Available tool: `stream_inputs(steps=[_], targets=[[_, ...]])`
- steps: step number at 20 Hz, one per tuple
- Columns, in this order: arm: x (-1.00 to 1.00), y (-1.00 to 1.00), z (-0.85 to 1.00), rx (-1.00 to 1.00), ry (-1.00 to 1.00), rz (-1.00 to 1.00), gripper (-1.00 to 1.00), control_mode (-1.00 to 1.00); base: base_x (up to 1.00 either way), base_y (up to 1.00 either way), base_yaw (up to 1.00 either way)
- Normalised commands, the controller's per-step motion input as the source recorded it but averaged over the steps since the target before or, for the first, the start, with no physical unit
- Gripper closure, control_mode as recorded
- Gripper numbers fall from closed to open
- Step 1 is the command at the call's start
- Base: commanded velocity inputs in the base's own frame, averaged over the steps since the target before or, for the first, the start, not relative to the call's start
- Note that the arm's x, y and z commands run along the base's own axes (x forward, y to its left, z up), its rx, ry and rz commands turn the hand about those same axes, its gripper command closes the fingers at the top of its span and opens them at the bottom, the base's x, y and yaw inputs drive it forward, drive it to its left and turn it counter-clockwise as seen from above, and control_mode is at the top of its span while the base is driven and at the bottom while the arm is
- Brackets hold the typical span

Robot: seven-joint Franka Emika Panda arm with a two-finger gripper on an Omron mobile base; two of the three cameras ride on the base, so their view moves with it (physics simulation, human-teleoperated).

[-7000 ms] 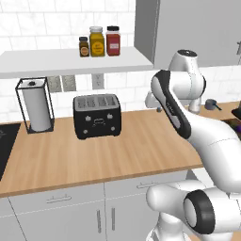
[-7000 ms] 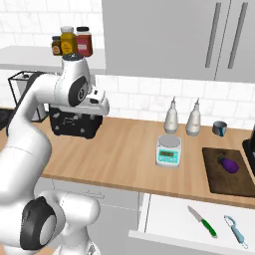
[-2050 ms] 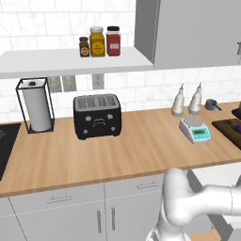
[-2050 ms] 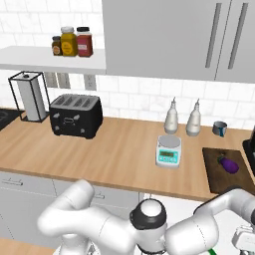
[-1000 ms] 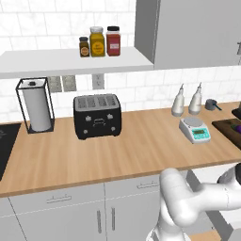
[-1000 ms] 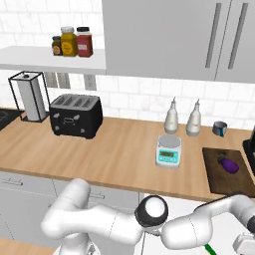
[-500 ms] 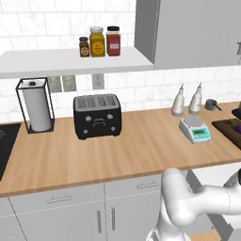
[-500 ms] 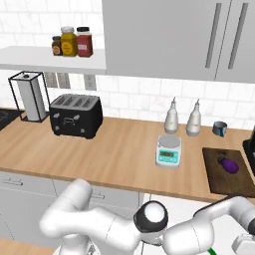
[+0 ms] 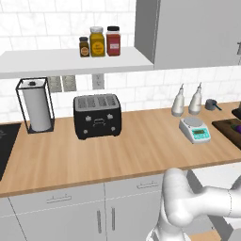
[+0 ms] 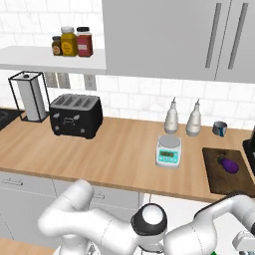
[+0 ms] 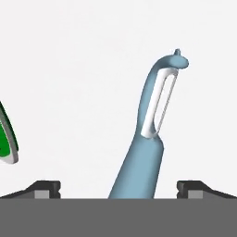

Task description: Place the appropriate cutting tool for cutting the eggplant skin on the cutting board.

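a: why is the hand (image 11: 118, 187) so low, below the desk (image 10: 124, 159) edge?

b: it reaches into a white drawer under the desk's right end, judging by the pale floor around the peeler (image 11: 147, 139). the peeler lies there, its handle running down between the two fingertips (image 11: 44, 187).

a: is it gripped?

b: no. the fingers stand spread wide, one on each side, nothing pinched.

a: and the green thing?

b: a knife handle (image 11: 7, 139), off to one side. the peeler suits skin better, i'd say.

a: where does it go?

b: the cutting board (image 10: 224, 174) at the desk's right end, front edge, where the eggplant (image 10: 229, 163) already rests.
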Motion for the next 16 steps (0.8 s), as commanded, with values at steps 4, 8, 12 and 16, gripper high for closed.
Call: stream_inputs(steps=[4, 8, 12, 16], targets=[[0.49, -0.08, 0.38, -0.05, -0.19, -0.01, -1.00, -1.00, 0.00, 0.00, 0.00], [0.32, -0.01, 0.04, -0.01, -0.05, 0.00, -1.00, -1.00, 0.00, 0.00, 0.00], [0.00, -0.03, 0.00, 0.00, 0.00, 0.00, -1.00, -1.00, 0.00, 0.00, 0.00], [0.00, 0.00, 0.00, 0.00, 0.00, 0.00, -1.00, -1.00, 0.00, 0.00, 0.00]])
